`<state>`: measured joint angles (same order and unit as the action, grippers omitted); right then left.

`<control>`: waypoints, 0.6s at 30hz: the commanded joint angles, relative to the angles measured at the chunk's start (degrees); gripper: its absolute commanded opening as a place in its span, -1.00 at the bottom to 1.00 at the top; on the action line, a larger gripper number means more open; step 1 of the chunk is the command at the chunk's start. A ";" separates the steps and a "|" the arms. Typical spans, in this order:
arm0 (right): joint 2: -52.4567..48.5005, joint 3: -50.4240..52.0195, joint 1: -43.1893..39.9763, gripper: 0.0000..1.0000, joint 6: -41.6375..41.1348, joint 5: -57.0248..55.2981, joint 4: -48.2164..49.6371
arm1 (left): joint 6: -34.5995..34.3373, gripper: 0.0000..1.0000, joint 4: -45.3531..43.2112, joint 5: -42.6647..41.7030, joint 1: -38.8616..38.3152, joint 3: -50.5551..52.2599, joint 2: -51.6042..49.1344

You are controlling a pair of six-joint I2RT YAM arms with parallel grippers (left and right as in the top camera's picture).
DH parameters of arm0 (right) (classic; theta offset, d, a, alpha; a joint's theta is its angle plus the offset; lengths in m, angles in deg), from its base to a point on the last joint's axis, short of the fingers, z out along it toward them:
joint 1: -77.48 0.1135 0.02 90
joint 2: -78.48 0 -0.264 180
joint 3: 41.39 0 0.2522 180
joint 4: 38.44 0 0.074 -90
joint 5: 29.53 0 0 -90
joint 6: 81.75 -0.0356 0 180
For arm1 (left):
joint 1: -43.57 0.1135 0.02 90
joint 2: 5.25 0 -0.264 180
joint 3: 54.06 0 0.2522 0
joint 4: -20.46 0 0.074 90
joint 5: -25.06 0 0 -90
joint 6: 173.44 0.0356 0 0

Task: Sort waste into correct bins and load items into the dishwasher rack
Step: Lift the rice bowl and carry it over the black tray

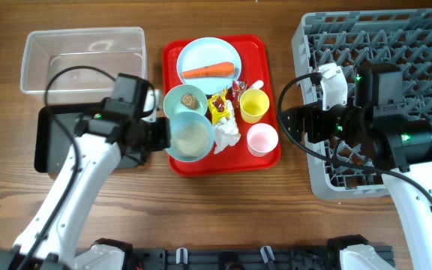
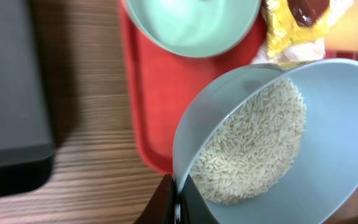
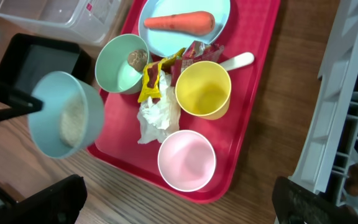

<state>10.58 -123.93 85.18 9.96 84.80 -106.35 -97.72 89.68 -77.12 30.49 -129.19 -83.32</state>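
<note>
My left gripper is shut on the rim of a light blue bowl of white rice grains, tilted and lifted over the red tray's left edge. A second light blue bowl holds a small brown lump. The carrot lies on the light blue plate. Yellow and red wrappers, crumpled tissue, yellow cup, pink cup and white spoon sit on the tray. My right gripper is open and empty, near the grey rack.
The clear tub stands at the back left, with the black tray in front of it under my left arm. The flat red tray sits mid-table. The rack fills the right side.
</note>
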 commanded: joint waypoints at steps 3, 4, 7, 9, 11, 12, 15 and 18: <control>-0.04 -1.03 0.09 0.96 -0.24 -0.57 0.96 | -0.09 -0.92 4.72 8.26 7.52 -1.33 5.86; -0.04 -1.03 0.09 0.96 -0.24 -0.57 0.96 | -0.09 -0.92 5.29 9.57 8.70 -1.33 6.05; -0.04 -1.03 0.09 0.96 -0.24 -0.57 0.94 | -0.07 -0.92 6.14 13.77 12.39 -1.33 6.05; -0.04 -1.03 0.09 0.96 -0.24 -0.57 0.96 | 0.17 -0.92 6.16 14.86 14.38 -1.33 6.08; -0.04 -1.03 0.09 0.96 -0.22 -0.59 0.98 | 0.15 -0.92 6.19 14.88 15.91 -1.33 6.05; -0.04 -1.03 0.09 0.96 -0.22 -0.59 0.98 | 0.15 -0.92 6.16 14.88 16.41 -1.31 6.05; -0.04 -1.03 0.09 0.96 -0.24 -0.57 0.90 | 0.11 -0.92 6.14 16.72 17.99 -1.31 6.05; -0.04 -1.03 0.09 0.96 -0.22 -0.59 0.94 | 0.07 -0.92 6.23 17.77 19.30 -1.27 6.05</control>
<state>10.58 -123.93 85.18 9.96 84.80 -105.76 -97.70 95.80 -61.47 48.55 -129.19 -78.18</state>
